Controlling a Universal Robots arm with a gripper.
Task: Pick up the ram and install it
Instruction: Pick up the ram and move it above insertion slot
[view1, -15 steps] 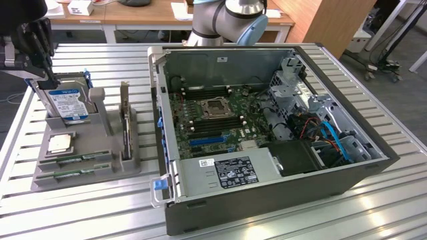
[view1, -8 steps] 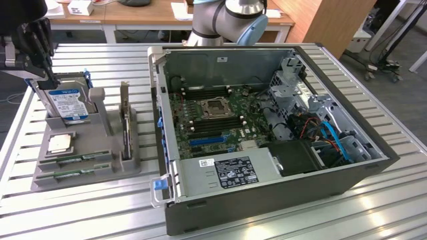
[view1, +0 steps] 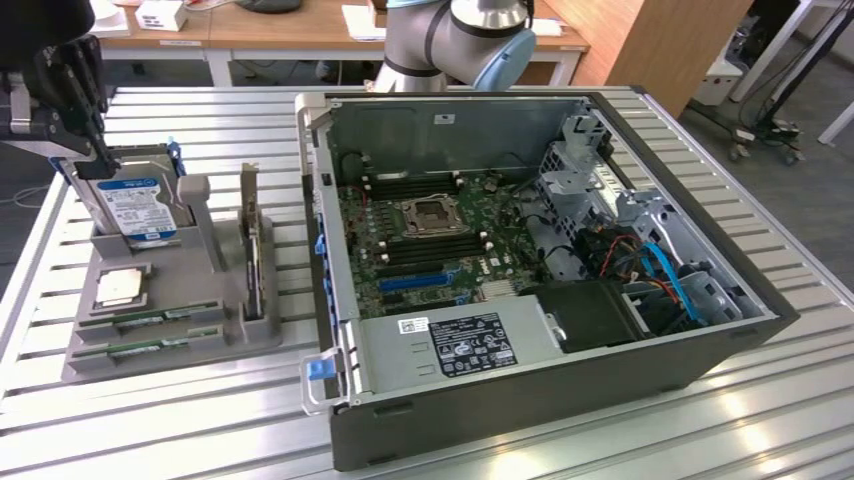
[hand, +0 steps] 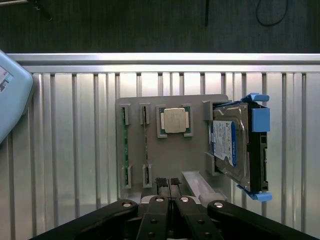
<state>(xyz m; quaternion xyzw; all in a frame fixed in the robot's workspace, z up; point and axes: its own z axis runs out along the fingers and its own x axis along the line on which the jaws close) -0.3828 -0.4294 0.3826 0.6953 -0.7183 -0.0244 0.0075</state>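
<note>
Pincer (hand: 167, 182) shut, tips together, holding nothing. It hangs above the gray tray (hand: 170, 160) on the counter (hand: 65, 150). Ram (hand: 124, 145) stands on edge in a tray slot, untouched, across the chip (hand: 175, 121) from the hard drive (hand: 230, 145). Step: approach; pick not begun. A grasp likely needs the pincer opened and squared across the stick.

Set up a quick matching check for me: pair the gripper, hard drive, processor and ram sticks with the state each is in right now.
Things:
1 gripper
2 hard drive
3 processor
4 ram sticks

States:
A lying in long slots
B shut, nothing held
C flat in a square recess
D standing on edge

Pairs: 1-B, 2-D, 3-C, 4-A
</note>
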